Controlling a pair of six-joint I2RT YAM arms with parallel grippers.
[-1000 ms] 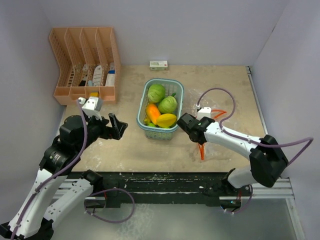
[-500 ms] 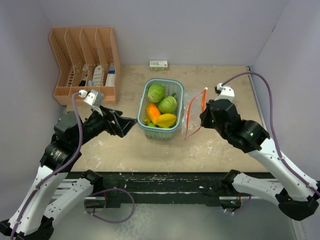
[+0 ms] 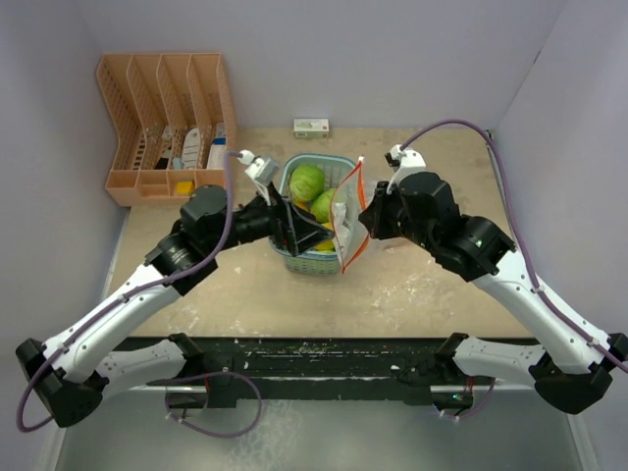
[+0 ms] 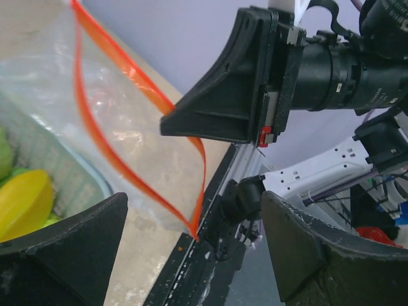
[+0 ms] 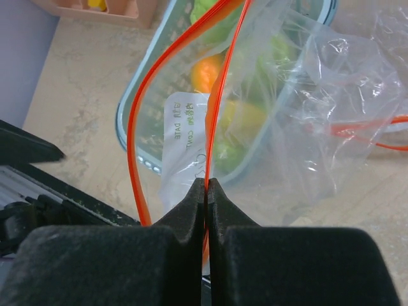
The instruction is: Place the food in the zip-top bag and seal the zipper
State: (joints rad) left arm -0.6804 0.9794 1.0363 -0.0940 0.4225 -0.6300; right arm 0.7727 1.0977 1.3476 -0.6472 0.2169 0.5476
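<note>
- Where the sandy table (image 3: 432,285) fills the middle of the top view, both arms reach in from the lower edge and meet near its centre.
- Peach slotted rack (image 3: 162,108): upper left of the top view, well apart from the work.
- Pale blue-green basket (image 3: 312,261): centre of the top view.
- Zip-top bag (image 3: 345,221): held upright off the table, against the basket's right rim. Its long axis runs nearly top to bottom of the top view, the upper end leaning slightly right. Film is clear and crinkled with a white printed label. In the right wrist view its orange-edged mouth gapes, the left edge bowed outward.
- Right gripper (image 5: 205,185): jaws pressed together on the bag's orange edge.
- Left gripper (image 3: 299,231): over the basket, just left of the bag; jaws stand wide apart, nothing clamped. The bag's lower corner shows between them in the left wrist view.
- Cabbages (image 3: 307,182): two, round, pale green, in the basket; the nearer one partly hidden.
- Orange fruit (image 5: 207,73) and yellow fruit (image 4: 25,201): also in the basket.
- Small white-and-green box (image 3: 311,128): upper centre, by the back wall.
</note>
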